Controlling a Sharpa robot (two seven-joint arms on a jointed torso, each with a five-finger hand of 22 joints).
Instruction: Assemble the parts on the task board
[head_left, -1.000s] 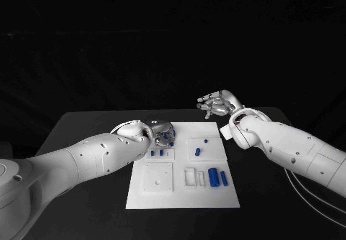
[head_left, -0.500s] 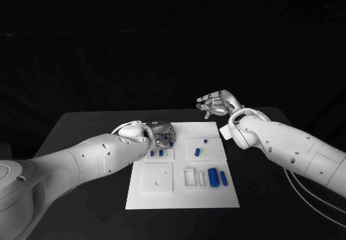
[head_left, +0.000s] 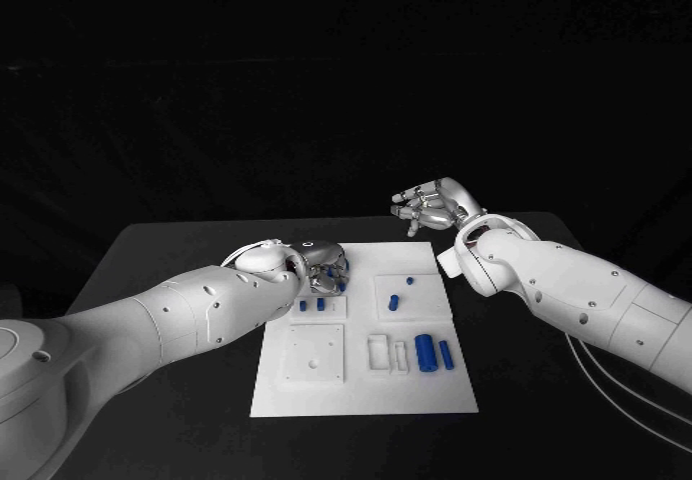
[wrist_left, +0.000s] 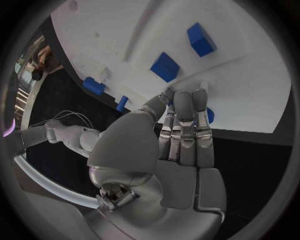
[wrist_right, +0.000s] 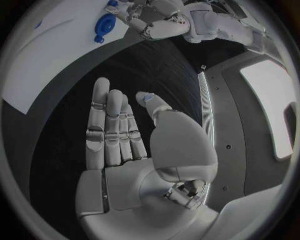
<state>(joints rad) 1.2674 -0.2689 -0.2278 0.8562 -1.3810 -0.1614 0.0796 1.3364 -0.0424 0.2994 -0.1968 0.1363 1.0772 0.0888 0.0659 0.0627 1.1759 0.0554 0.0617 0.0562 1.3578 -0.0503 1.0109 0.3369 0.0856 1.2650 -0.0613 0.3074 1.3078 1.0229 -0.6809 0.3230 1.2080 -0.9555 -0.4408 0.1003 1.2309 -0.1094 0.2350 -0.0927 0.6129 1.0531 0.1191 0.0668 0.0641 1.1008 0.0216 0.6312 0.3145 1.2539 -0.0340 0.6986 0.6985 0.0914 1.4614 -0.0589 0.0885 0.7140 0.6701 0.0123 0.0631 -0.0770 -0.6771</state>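
The white task board lies mid-table. My left hand hovers low over its far left part, fingers held together and pointing down at the board. They pinch a small blue part that peeks out beside the fingertips. Two small blue blocks stand in the raised plate just under that hand, also seen close up as blue blocks. My right hand hangs in the air beyond the board's far right corner, fingers straight and thumb apart, holding nothing.
A blue peg and a smaller blue piece lie on the middle plate. A thick blue cylinder and a thinner one lie at the board's right. A white square plate sits at the near left.
The right hand has stayed still. The left hand stays over the board's far left with the blue part in its fingers.
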